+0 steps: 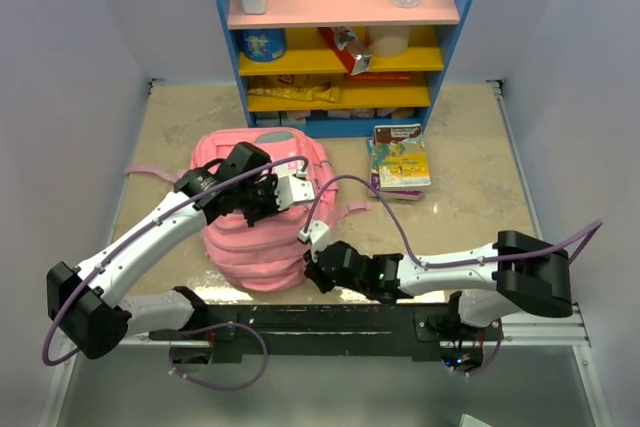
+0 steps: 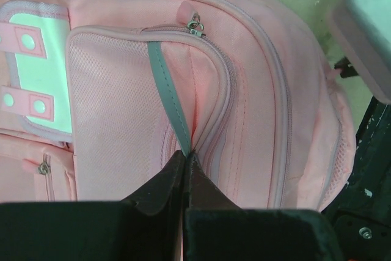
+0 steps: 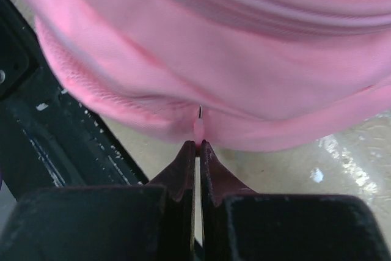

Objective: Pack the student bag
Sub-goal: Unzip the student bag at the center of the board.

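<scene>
The pink student bag point(image 1: 250, 237) lies flat on the table, left of centre. My left gripper point(image 1: 272, 194) is over its upper part. In the left wrist view the gripper point(image 2: 186, 154) is shut on a thin grey strip point(image 2: 164, 84) that runs down the front pocket of the bag point(image 2: 263, 90). My right gripper point(image 1: 317, 265) is at the bag's near right edge. In the right wrist view the gripper point(image 3: 197, 145) is shut on a small pink zip pull tab point(image 3: 199, 128) that hangs from the bag's lower edge point(image 3: 244, 65).
A blue shelf unit point(image 1: 340, 37) with pink and yellow boards holds bottles and packets at the back. A colourful book point(image 1: 400, 157) lies right of the bag. A pink strap point(image 1: 150, 173) trails left. The black base rail point(image 1: 330, 322) runs along the near edge.
</scene>
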`<state>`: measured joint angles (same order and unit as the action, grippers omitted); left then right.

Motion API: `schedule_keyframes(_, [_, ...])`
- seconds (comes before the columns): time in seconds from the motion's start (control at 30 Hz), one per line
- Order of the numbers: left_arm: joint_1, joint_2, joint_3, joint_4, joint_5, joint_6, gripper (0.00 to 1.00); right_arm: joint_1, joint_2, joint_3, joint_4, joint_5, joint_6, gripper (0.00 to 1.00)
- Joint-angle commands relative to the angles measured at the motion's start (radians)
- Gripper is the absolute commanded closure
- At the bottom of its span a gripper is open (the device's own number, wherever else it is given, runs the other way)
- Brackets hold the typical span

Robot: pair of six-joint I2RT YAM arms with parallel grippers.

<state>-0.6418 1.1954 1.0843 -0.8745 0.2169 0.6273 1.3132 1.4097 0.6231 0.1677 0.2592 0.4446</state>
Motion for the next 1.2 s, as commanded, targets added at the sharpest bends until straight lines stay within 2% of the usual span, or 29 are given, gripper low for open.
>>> schedule_keyframes(0.0, [0.002, 0.007, 0.072, 0.154, 0.039, -0.098, 1.00, 0.083, -0.009, 0.015, 0.022, 0.103, 0.062, 1.00])
schedule_keyframes(0.3, [0.004, 0.075, 0.110, 0.216, -0.048, -0.219, 1.00, 0.215, -0.123, -0.031, 0.072, 0.290, 0.051, 1.00])
schedule_keyframes(0.43, [0.017, 0.139, 0.195, 0.238, -0.094, -0.300, 1.00, 0.236, -0.083, 0.044, 0.079, 0.256, -0.009, 1.00])
schedule_keyframes(0.6, [0.037, 0.242, 0.270, 0.244, 0.018, -0.411, 1.00, 0.250, 0.035, 0.147, 0.041, 0.213, -0.049, 1.00])
schedule_keyframes(0.77, [0.037, 0.309, 0.322, 0.267, 0.145, -0.460, 1.00, 0.276, 0.130, 0.204, 0.033, 0.229, -0.041, 1.00])
schedule_keyframes(1.03, [0.037, 0.392, 0.370, 0.362, 0.260, -0.547, 1.00, 0.299, 0.222, 0.288, 0.042, 0.215, -0.086, 1.00])
schedule_keyframes(1.17, [0.071, 0.397, 0.345, 0.437, 0.280, -0.620, 1.00, 0.299, 0.273, 0.349, -0.011, 0.253, -0.087, 1.00])
